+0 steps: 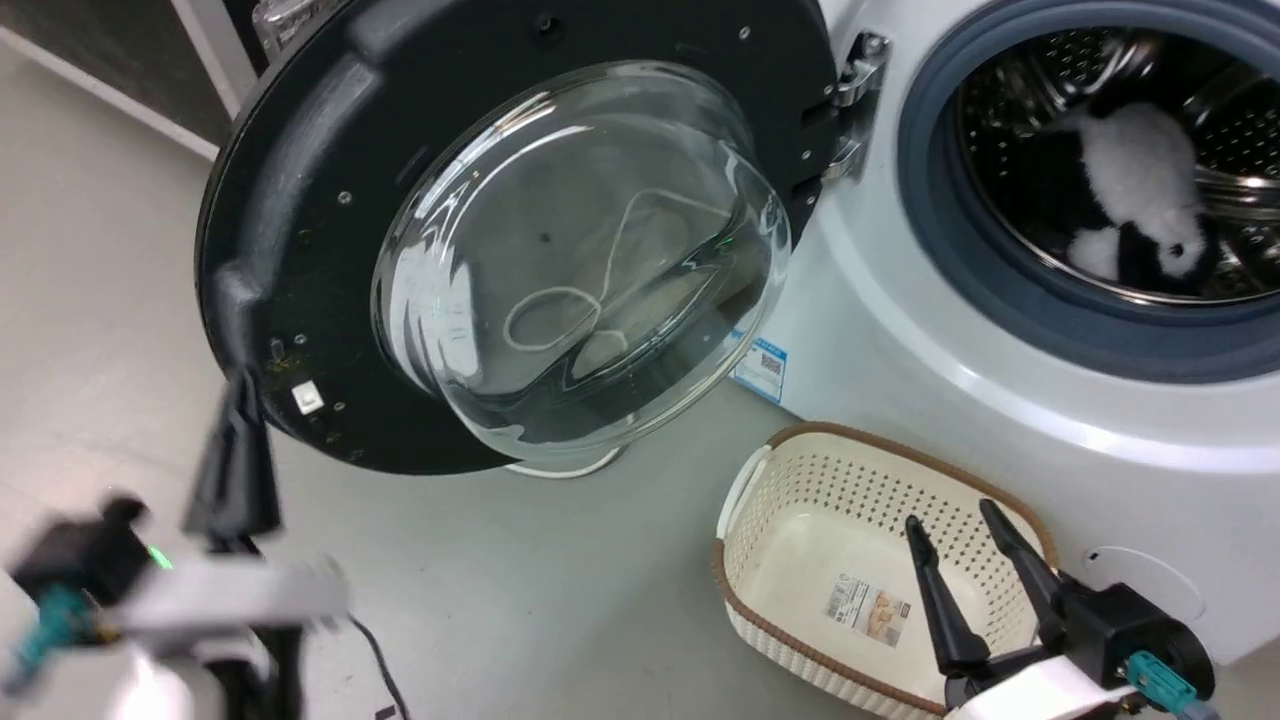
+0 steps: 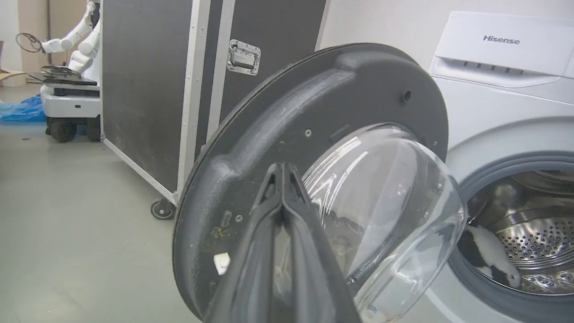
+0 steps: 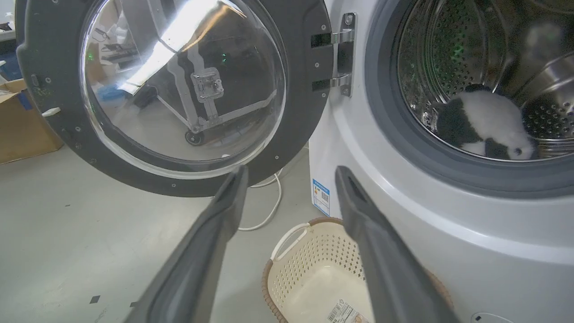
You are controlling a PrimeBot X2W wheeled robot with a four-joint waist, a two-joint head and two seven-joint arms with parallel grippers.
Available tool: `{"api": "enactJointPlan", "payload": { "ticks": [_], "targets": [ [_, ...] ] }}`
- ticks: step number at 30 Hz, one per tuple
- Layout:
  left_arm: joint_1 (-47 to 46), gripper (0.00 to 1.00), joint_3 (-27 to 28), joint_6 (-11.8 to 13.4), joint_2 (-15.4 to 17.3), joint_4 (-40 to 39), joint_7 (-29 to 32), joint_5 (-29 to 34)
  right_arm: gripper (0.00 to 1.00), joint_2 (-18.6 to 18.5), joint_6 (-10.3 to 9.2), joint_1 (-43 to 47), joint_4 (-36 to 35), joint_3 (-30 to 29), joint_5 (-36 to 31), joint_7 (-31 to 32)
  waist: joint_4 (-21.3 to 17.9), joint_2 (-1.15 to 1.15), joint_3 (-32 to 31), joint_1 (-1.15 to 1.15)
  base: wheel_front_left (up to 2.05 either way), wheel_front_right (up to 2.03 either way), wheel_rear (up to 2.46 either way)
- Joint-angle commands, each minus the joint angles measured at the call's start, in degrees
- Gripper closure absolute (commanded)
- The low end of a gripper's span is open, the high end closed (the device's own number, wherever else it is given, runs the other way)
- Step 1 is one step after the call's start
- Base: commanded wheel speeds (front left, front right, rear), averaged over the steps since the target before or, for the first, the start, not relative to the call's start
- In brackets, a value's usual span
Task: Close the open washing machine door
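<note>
The washing machine door stands swung wide open, its black inner face and bulging glass bowl turned toward me. A metal hinge joins it to the white machine. My left gripper is shut with nothing in it, and its tips sit at the door's lower left rim. Whether they touch is unclear. In the left wrist view the left gripper points at the door beside the glass. My right gripper is open high over a basket. From the right wrist, the door is off to the upper left.
A black-and-white plush toy lies in the steel drum behind the grey rubber ring. A cream perforated basket stands on the floor by the machine. A black wheeled case is behind the door, another robot farther off, and a cardboard box.
</note>
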Motion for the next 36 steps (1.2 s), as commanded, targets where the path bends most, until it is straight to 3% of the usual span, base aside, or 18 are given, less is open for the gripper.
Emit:
{"api": "enactJointPlan", "payload": {
  "ticks": [1,6,15,19,20,22,23,25,28,36],
  "targets": [
    [-4.4,1.0,1.5,-0.8,2.3,1.7,3.5,-3.9,0.0,0.2,0.04,0.8,-0.4,-0.1,-0.3,-0.7,0.3,0.0,1.2,0.0,0.0,0.0,0.0],
    [-15.0,1.0,8.2,0.2,7.3,6.0,12.1,-14.4,0.0,0.2,0.04,-0.4,-0.3,0.4,-0.8,-1.3,-1.1,0.0,4.0,0.0,0.0,0.0,0.0],
    [-31.9,1.0,21.1,6.6,12.5,22.8,28.5,-37.7,0.0,-0.6,0.04,-2.0,0.4,1.3,-0.4,-2.4,-2.3,0.0,7.6,0.0,0.0,0.0,0.0],
    [-35.6,1.0,23.7,9.3,14.0,28.4,34.0,-43.3,0.0,-1.1,0.04,-2.5,0.6,1.6,-0.3,-2.7,-2.3,0.0,8.5,0.0,0.0,0.0,0.0],
    [-37.0,1.0,24.0,10.2,15.3,31.8,38.1,-45.7,0.0,-1.4,0.04,-2.8,0.8,1.7,-0.1,-3.0,-2.2,0.0,9.1,0.0,0.0,0.0,0.0],
    [-37.2,1.0,23.6,10.2,16.0,33.3,40.5,-46.6,0.0,-1.5,0.04,-3.0,0.9,1.8,-0.1,-3.1,-2.1,0.0,9.3,0.0,0.0,0.0,0.0],
    [-36.9,1.0,22.5,9.5,17.9,35.6,44.5,-47.2,0.0,-1.7,0.04,-3.4,1.1,2.2,0.1,-3.3,-2.2,0.0,9.9,0.0,0.0,0.0,0.0],
    [-36.9,1.0,22.1,8.6,18.8,37.6,49.1,-49.3,0.0,-2.1,0.05,-3.9,1.3,2.5,0.1,-3.4,-2.4,0.0,10.3,0.0,0.0,0.0,0.0],
    [-36.7,1.0,21.6,6.7,18.2,37.4,53.6,-51.9,0.0,-2.5,0.05,-4.1,1.5,2.6,0.2,-3.4,-2.7,0.0,10.6,0.0,0.0,0.0,0.0],
    [-31.4,1.0,19.0,5.3,14.9,32.4,66.0,-57.2,0.0,-1.9,0.05,-3.1,2.8,2.5,0.7,-3.4,-3.5,0.0,7.5,0.0,0.0,0.0,0.0]
  ]
}}
